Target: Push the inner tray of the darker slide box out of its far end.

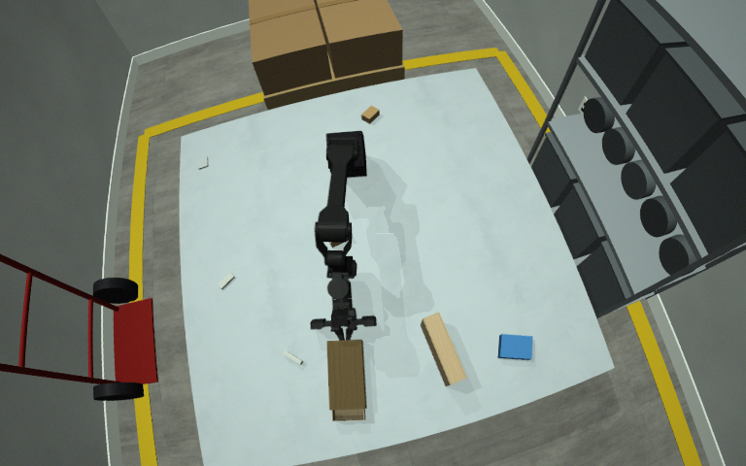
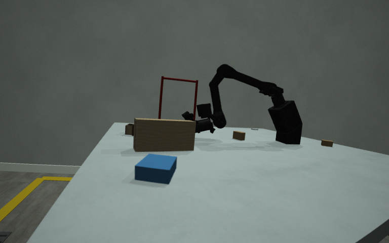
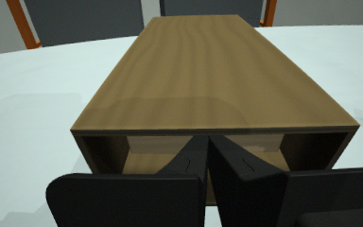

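Note:
The darker slide box (image 1: 346, 376) lies lengthwise in front of the arm, and it fills the wrist view (image 3: 213, 76). My gripper (image 1: 343, 331) is shut and empty, with its fingertips (image 3: 208, 144) just inside the box's near open end, against the inner tray's near wall (image 3: 156, 144). That wall sits a little way inside the sleeve. The tray's far end (image 1: 349, 415) sticks out of the end farther from the base, and it also shows in the exterior view (image 2: 129, 129). There the lighter slide box (image 2: 163, 134) hides the darker box and most of the gripper.
The lighter slide box (image 1: 443, 349) lies to the right of the darker one, with a blue block (image 1: 515, 347) beyond it. A small brown block (image 1: 370, 114) sits behind the base. A white stick (image 1: 292, 357) lies left of the darker box. A hand truck (image 1: 65, 335) stands at the left.

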`<state>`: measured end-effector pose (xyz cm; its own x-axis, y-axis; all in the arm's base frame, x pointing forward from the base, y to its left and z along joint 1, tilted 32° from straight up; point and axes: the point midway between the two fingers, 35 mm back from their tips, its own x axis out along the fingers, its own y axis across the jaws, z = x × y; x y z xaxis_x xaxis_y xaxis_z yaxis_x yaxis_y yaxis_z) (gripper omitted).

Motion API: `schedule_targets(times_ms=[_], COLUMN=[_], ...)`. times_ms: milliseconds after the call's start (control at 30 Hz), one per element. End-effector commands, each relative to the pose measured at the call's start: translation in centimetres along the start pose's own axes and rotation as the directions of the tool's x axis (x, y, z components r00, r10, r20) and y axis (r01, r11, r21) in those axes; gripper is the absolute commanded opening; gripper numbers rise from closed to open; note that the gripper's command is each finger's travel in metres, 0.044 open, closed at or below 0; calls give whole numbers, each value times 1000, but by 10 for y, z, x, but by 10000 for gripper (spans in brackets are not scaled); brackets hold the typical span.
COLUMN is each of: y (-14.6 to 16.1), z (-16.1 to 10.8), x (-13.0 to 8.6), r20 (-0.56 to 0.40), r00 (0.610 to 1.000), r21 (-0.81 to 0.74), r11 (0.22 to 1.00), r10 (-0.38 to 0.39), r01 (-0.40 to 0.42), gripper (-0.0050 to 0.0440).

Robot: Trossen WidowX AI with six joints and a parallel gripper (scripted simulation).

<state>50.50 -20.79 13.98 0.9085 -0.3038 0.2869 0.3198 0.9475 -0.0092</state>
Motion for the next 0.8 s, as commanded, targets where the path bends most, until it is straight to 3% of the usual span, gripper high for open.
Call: schedule_targets(times_ms=[0,100,433,533,667,767], y=[-1,-1,-1,-2,-1,-1], z=[11,6,19,17,31,33], x=[-16,-40,-36,-45,-73,-79], r20=[-17,-72,-47,-98,-190,-207], r00=[1000,997,999,995,982,978], r21=[-9,-10,-4,-7,-4,-3], r11=[1000,1000,1000,1000,1000,1000], r10=[2,3,4,1,0,0], r01=[-2,-4,-4,-1,-1,-1], gripper=[-50,-50,-50,-50,-50,-50])
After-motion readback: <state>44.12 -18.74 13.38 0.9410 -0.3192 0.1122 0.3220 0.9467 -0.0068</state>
